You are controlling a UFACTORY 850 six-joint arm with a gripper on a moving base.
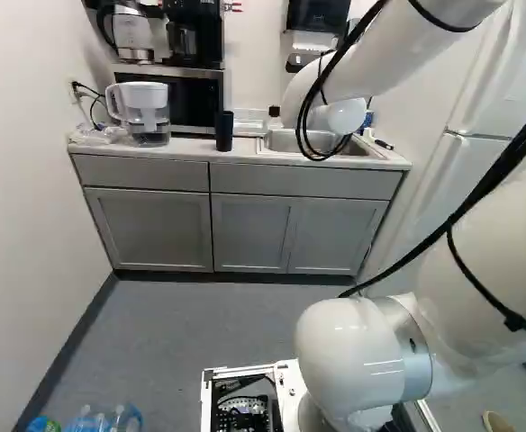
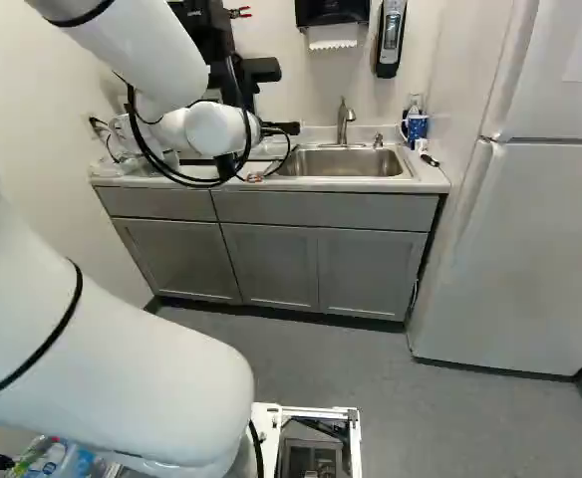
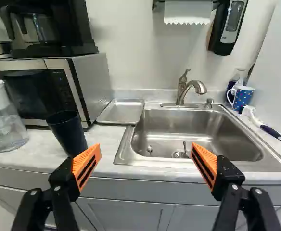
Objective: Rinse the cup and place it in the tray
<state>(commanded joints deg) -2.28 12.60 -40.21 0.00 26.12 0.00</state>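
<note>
And it is with the dark cup [image 3: 67,134] that things are opened: upright on the table [image 3: 107,139], it is seen near the front edge, just ahead of one finger of the end effector [image 2: 252,177]. The fingers are held wide apart, and nothing is gripped! By the orange pads [image 3: 86,167], the cup is partly covered in the wrist view.

Behind the cup, and off toward the sink [image 3: 198,137], the shallow metal tray [image 3: 123,111] is laid flat. On the other side the cup is flanked by the clear pitcher [image 3: 3,120] with its white lid, and close behind stands the microwave [image 3: 90,82], topped by the coffee maker [image 3: 39,29].

Across to the sink now: the basin is overhung by the faucet [image 3: 184,89], and at the far back corner a blue dotted mug [image 3: 241,97] is spotted, with a brush [image 3: 263,122] laid close by. Up on the wall, a paper towel [image 3: 187,12] is seen hanging, and beside it a black and grey dispenser [image 3: 229,24] is mounted.

Further out, the grey cabinets [image 2: 271,269] are flanked by the tall white fridge [image 2: 530,229], and down at the bottom left of the left base view, plastic bottles [image 1: 101,420] are glimpsed.
</note>
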